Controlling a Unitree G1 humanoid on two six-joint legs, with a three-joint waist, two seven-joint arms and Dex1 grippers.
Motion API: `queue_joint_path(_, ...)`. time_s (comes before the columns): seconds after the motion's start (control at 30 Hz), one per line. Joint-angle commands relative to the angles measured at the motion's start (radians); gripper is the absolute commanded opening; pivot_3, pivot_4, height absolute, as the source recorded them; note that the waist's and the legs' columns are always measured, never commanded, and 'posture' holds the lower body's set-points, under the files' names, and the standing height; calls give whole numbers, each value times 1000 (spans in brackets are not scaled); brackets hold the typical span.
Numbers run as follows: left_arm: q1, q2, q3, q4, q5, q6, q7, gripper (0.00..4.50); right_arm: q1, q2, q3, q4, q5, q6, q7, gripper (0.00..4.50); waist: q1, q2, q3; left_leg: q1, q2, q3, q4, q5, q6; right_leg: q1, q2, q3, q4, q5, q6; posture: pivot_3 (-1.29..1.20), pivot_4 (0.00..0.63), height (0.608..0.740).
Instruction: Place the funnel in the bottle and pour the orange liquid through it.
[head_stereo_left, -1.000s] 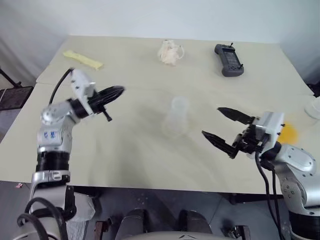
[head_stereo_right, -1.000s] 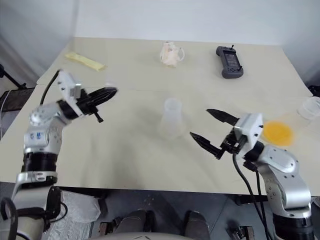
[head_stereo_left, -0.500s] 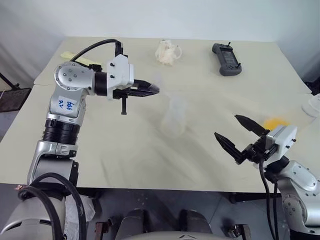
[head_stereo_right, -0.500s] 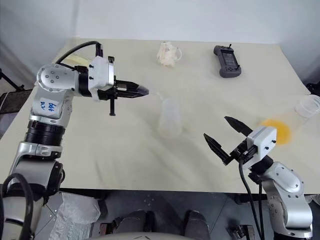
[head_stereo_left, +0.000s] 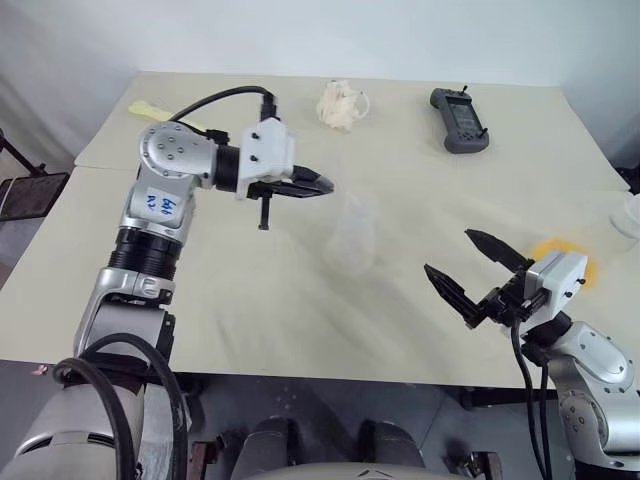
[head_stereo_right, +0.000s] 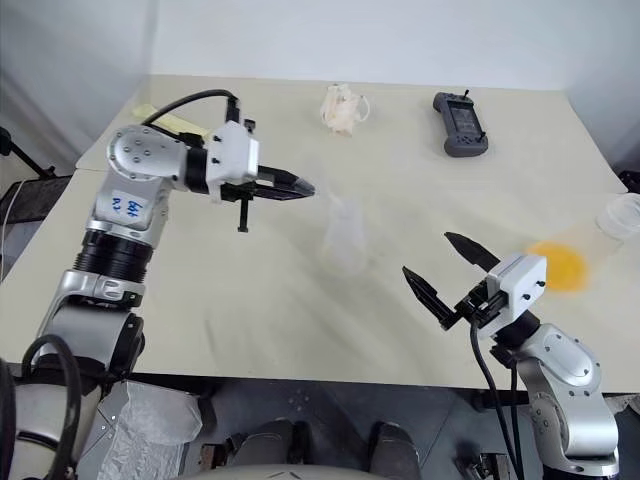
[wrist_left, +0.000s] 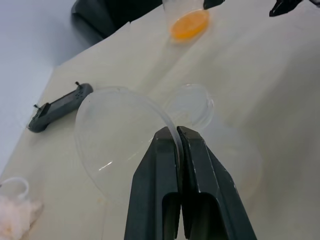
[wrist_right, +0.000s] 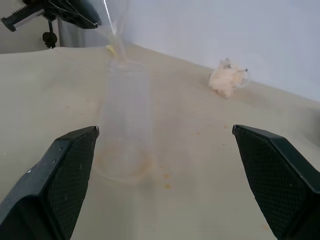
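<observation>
My left gripper (wrist_left: 176, 131) is shut on the rim of the clear funnel (wrist_left: 112, 137). It holds the funnel tilted just above the mouth of the clear bottle (head_stereo_left: 352, 236), which stands upright mid-table. From the right wrist, the funnel's stem (wrist_right: 117, 50) hangs close over the bottle's neck (wrist_right: 125, 75). The orange liquid (head_stereo_right: 555, 266) sits in a clear cup near the table's right edge. My right gripper (head_stereo_left: 470, 268) is open and holds nothing. It is near the front edge, between the bottle and the cup.
A black handheld controller (head_stereo_left: 458, 118) lies at the back right. A crumpled white wad (head_stereo_left: 342, 103) lies at the back middle and a yellow strip (head_stereo_left: 150, 108) at the back left. Faint orange spots mark the table around the bottle's base.
My left arm has swung right, carrying the funnel from the table's left side to just over the bottle. The right gripper has drawn slightly back toward the front edge and is still open.
</observation>
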Motion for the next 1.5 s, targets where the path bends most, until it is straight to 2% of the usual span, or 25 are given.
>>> queue_joint_path(0.03,-36,-9,0,0,3,-9,-13,1005,2,5,-4,-38,1,-23,-14,4500,-1,0,0,0,0,0,0,0,0,0,0,0,0,0,0,0,150,740)
queue_joint_path(0.4,-28,-49,37,-21,-68,5,-56,4486,24,11,-7,-46,-6,-31,-30,4500,0,0,0,0,0,0,0,0,0,0,0,0,0,0,0,0,150,740)
queue_joint_path(0.67,27,-57,80,-69,-146,49,-63,4486,59,13,-30,-50,-8,-49,-48,4500,-1,0,0,0,0,-1,1,0,0,0,0,0,1,0,0,0,150,740)
queue_joint_path(0.8,155,-39,201,-143,-260,165,19,4486,111,60,-151,-100,46,-55,-141,4500,-1,0,0,0,1,-2,1,0,0,0,0,0,2,0,0,0,150,740)
queue_joint_path(0.9,243,-14,261,-179,-289,218,72,4486,175,96,-234,-132,67,-66,-190,4500,-1,0,0,0,1,-3,1,0,0,0,-1,0,4,0,0,0,150,740)
queue_joint_path(1.1,373,20,309,-229,-320,308,122,4486,279,203,-369,-107,69,-166,-270,4500,2,0,0,0,2,-5,4,0,0,1,-1,0,6,0,0,0,150,740)
queue_joint_path(1.3,414,15,311,-281,-333,347,155,4486,270,252,-452,25,29,-220,-384,4500,-2,0,0,1,2,-4,5,0,1,1,-1,2,7,0,0,0,150,740)
queue_joint_path(1.5,439,27,304,-360,-352,409,159,4486,177,189,-430,88,17,-166,-449,4500,-12,3,-2,1,3,-3,5,0,0,0,-1,3,8,0,0,0,150,740)
